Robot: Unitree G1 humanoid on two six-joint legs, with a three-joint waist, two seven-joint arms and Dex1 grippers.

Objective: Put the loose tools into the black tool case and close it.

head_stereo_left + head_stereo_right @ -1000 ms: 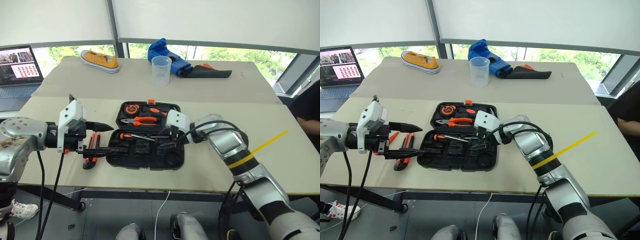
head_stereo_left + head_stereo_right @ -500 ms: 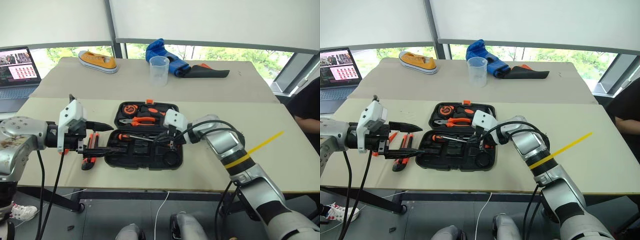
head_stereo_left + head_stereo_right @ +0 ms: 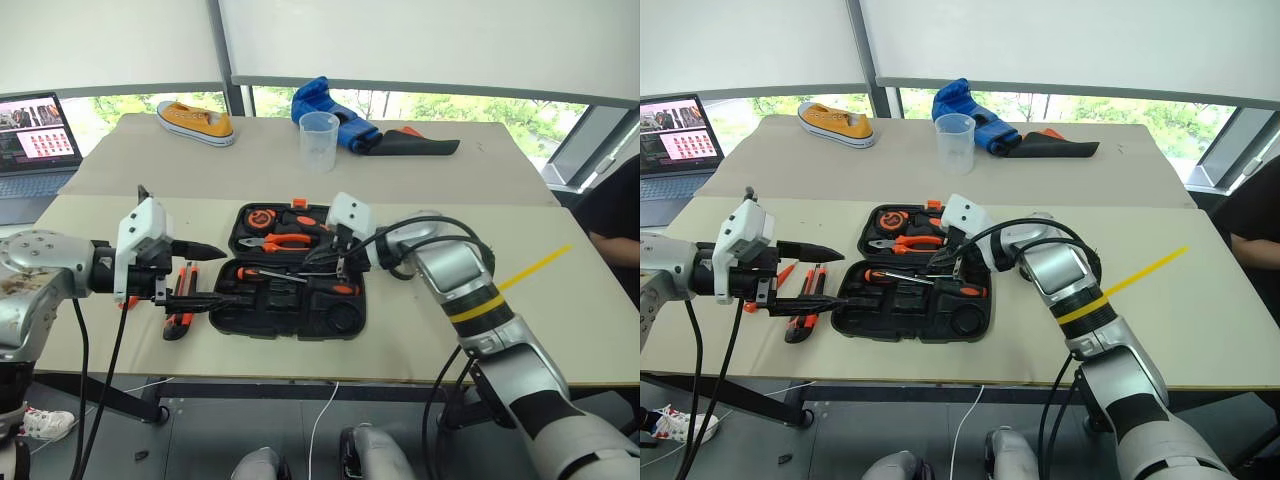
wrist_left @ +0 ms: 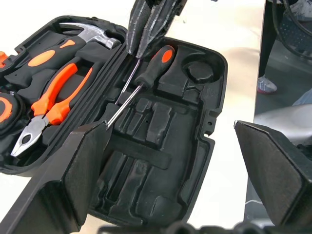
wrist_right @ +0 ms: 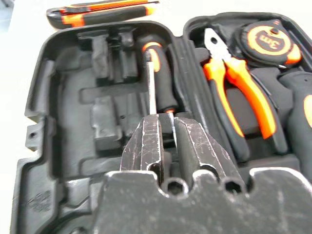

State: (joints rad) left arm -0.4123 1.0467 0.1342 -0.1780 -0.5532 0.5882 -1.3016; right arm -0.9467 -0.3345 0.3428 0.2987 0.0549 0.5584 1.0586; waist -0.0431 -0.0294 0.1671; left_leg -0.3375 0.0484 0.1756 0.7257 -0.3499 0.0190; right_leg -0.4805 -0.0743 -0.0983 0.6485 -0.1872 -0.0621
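The black tool case point(image 3: 232, 322) lies open on the table. In its near half lie two orange-and-black screwdrivers, one point(image 3: 335, 288) at the right and one point(image 3: 262, 272) at the left. My right gripper point(image 3: 338, 264) hangs shut just above their shafts; the right wrist view shows its fingers point(image 5: 146, 136) pressed together over the left screwdriver's shaft. My left gripper point(image 3: 232, 274) stands open at the case's left edge. Beneath it on the table lie an orange-black utility knife point(image 3: 800, 322) and more orange loose tools point(image 3: 810, 285).
The lid half holds orange-handled pliers point(image 3: 285, 240), a tape measure point(image 3: 262, 217) and a hammer point(image 4: 92, 34). At the back stand a plastic cup point(image 3: 320, 140), a yellow shoe point(image 3: 195, 120), a blue glove point(image 3: 330, 110) and a laptop point(image 3: 35, 140). A person point(image 3: 612, 215) is at the right edge.
My right gripper has shut and risen a little toward the lid, uncovering the right screwdriver's orange-black handle lying in the case. My left arm has kept still.
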